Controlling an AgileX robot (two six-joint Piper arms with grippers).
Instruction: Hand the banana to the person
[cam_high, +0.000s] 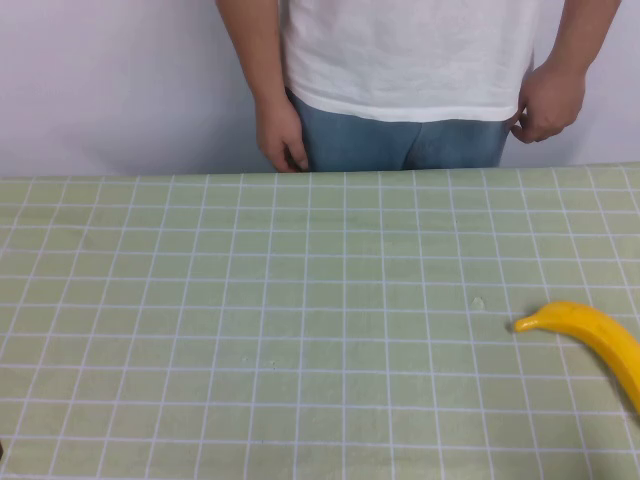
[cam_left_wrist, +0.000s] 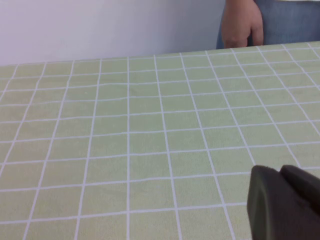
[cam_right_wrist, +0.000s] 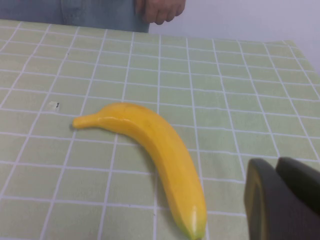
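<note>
The yellow banana (cam_high: 595, 340) lies on the green checked table at the right edge of the high view, stem pointing left. In the right wrist view the banana (cam_right_wrist: 155, 145) lies just beside my right gripper (cam_right_wrist: 275, 167), which is shut, empty and not touching it. My left gripper (cam_left_wrist: 276, 172) is shut and empty over bare cloth. Neither gripper shows in the high view. The person (cam_high: 410, 60), in a white T-shirt and blue jeans, stands behind the table's far edge with both hands hanging down.
The green checked tablecloth (cam_high: 300, 330) covers the whole table. A small crumb (cam_high: 478, 302) lies left of the banana's stem. A white wall stands behind the person. The person's hand (cam_left_wrist: 242, 25) hangs at the far edge.
</note>
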